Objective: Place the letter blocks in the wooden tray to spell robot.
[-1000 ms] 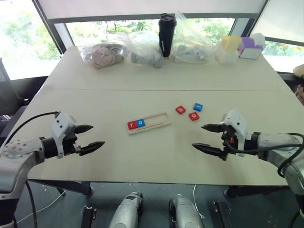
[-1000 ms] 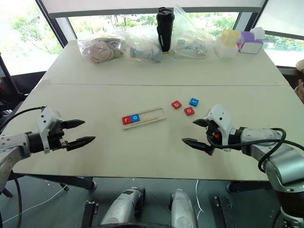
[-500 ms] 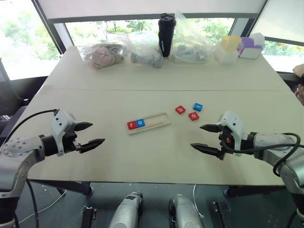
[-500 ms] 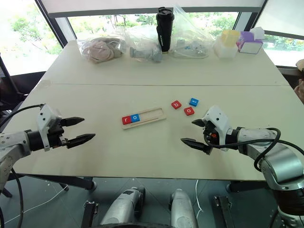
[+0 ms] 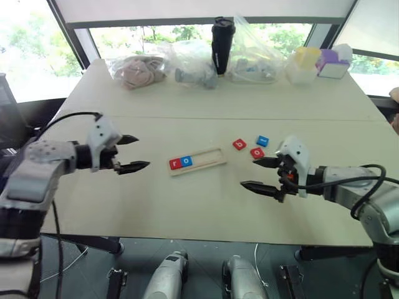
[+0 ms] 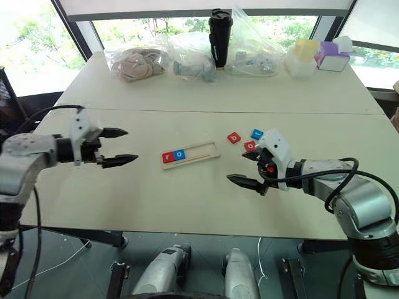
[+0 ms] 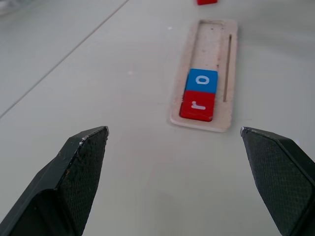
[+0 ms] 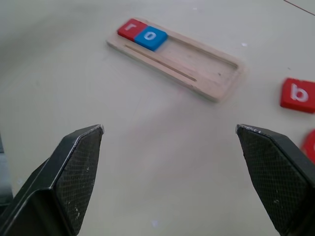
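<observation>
The wooden tray (image 5: 196, 161) lay in the middle of the table (image 5: 187, 205), and it already had the red r (image 5: 174, 164) and the blue o (image 5: 186, 162) at its left end. The red b (image 5: 239, 144), the blue t (image 5: 262, 141) and the red o (image 5: 257, 152) lay loose just right of the tray, so three letters were left. The left end effector (image 5: 133, 153) and the right end effector (image 5: 257, 174) were both wide open and held nothing, one on each side of the tray.

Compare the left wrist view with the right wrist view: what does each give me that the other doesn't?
Left wrist: the open left gripper, plus a red block sliver at the frame edge, letter unreadable. Right wrist: the open right gripper and the red b block, lying outside the tray. Both: the wooden tray with red r and blue o at one end, the rest bare.
</observation>
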`<action>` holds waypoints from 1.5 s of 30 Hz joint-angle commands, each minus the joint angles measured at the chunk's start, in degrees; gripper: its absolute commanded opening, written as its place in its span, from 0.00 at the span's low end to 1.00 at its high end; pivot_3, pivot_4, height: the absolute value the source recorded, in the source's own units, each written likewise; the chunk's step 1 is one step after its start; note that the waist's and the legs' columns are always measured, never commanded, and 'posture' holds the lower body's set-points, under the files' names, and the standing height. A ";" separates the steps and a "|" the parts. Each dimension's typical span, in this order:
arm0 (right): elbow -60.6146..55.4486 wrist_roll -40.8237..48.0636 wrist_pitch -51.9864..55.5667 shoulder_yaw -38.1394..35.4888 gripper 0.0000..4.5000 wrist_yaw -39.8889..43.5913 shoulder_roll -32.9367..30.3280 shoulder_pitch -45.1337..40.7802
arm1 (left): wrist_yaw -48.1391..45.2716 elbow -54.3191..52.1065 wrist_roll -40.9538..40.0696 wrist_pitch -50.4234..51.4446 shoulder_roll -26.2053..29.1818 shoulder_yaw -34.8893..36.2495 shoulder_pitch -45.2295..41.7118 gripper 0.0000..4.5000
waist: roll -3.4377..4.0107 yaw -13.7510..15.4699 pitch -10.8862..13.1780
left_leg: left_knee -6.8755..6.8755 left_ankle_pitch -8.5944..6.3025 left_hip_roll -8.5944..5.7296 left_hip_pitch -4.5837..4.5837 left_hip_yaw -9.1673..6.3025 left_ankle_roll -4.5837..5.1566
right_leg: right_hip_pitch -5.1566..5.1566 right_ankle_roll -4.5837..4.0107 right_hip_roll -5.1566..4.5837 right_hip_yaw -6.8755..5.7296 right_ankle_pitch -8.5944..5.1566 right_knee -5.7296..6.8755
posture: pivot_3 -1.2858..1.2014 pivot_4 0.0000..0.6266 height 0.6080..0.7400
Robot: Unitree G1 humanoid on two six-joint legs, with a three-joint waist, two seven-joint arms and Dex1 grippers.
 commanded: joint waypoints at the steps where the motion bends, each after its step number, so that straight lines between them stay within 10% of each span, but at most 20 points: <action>1: -4.68 1.26 1.22 0.18 0.99 -3.44 2.06 0.33 | -1.55 6.21 4.22 -4.86 -4.64 -5.18 -4.50 1.00 | -0.02 0.21 0.01 | 0.01 0.00 -0.01 -0.01 0.00 0.01 | 0.00 0.11 0.00 -0.01 0.06 0.00 | 0.52 0.24 1.00; 15: -8.91 -3.12 -0.40 2.50 0.99 -10.31 3.84 8.11 | 0.26 30.32 16.24 -21.06 -20.01 -12.31 -15.28 1.00 | -0.25 0.05 0.04 | 0.26 0.03 -0.08 0.01 0.01 0.05 | 0.15 0.41 0.13 -0.03 0.25 -0.01 | 0.52 0.24 1.00; 20: -9.09 -3.28 -0.73 2.27 0.99 -11.03 4.10 8.80 | -1.32 32.50 17.98 -22.53 -20.63 -13.24 -14.88 1.00 | -0.25 0.01 0.03 | 0.31 0.03 -0.07 0.05 -0.01 0.06 | 0.22 0.45 0.18 -0.03 0.28 -0.01 | 0.52 0.24 1.00; 25: -8.17 -3.81 -1.42 2.65 1.00 -11.22 4.23 8.44 | -1.34 35.05 19.46 -23.93 -20.69 -13.66 -14.81 0.70 | -0.26 0.00 -0.02 | 0.39 0.03 -0.06 0.11 -0.03 0.06 | 0.34 0.47 0.21 -0.03 0.29 -0.01 | 0.52 0.24 1.00; 45: -6.94 -5.32 -2.43 0.17 1.00 -10.93 2.62 9.65 | -19.64 45.99 20.62 -39.04 -19.15 -15.38 -24.45 0.70 | -0.28 0.08 -0.02 | 0.88 -0.12 -0.04 -0.05 -0.01 0.28 | 0.40 0.54 0.24 -0.04 0.40 -0.01 | 0.52 0.24 1.00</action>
